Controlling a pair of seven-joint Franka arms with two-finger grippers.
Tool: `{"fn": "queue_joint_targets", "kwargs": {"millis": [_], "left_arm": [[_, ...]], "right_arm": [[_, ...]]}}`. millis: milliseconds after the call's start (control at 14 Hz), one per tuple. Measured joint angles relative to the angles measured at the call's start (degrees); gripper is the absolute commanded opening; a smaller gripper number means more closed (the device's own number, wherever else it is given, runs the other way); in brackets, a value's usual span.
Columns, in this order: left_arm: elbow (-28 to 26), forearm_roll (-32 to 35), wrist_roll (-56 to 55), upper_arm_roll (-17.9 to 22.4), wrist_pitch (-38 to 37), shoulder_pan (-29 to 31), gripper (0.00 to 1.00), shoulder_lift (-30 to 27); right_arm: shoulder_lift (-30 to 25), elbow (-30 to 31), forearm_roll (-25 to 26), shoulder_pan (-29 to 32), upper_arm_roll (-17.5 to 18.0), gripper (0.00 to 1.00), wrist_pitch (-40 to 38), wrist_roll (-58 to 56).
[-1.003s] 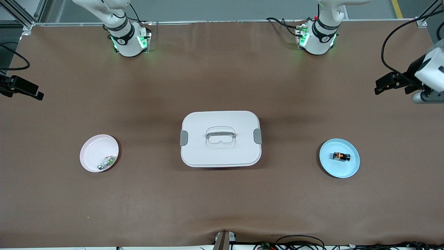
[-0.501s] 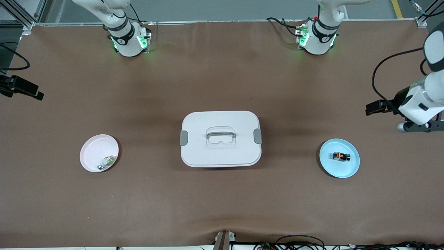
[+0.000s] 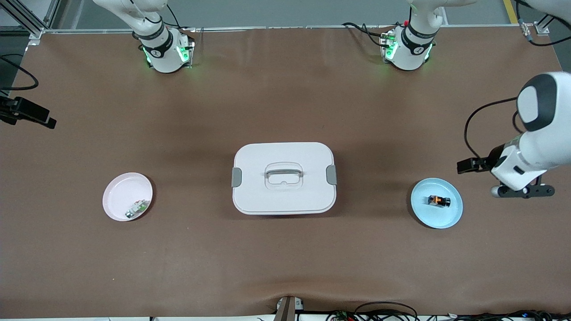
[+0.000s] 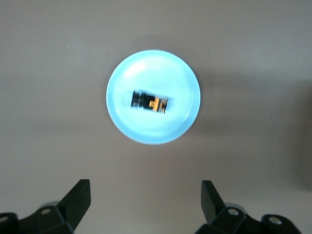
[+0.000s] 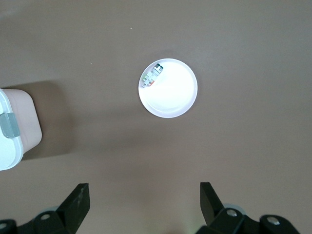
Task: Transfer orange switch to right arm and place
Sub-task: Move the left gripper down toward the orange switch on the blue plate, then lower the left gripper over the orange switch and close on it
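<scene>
One tiny black orange-marked switch [image 4: 149, 102] is approached on the round blue plate [image 4: 185, 122]; left gripper [image 4: 146, 204] fingers apart, right gripper [image 5: 145, 204] likewise; a misaligned pinch could flick it.

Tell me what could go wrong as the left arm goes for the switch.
The orange switch is tiny and lies loose in the shallow blue plate, so the open left gripper may nudge it or the plate. The handover also looks fiddly: little body is left for the open right gripper, up above the pink plate.
</scene>
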State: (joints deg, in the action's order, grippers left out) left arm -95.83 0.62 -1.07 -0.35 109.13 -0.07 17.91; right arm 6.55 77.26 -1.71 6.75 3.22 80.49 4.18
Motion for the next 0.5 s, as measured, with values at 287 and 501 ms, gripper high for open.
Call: {"fn": "queue_joint_targets", "kwargs": {"millis": [287,501], "left_arm": [[-3.9,2.7,0.4,0.0,7.6,0.0,1.00,2.3],[-5.1,2.9,2.4,-0.1,10.2,-0.1,1.00,4.1]], "right_arm": [[0.0,0.0,0.0,0.0,0.0,1.00,0.0,0.0],[0.0,0.0,0.0,0.0,0.0,1.00,0.0,0.0]]}}
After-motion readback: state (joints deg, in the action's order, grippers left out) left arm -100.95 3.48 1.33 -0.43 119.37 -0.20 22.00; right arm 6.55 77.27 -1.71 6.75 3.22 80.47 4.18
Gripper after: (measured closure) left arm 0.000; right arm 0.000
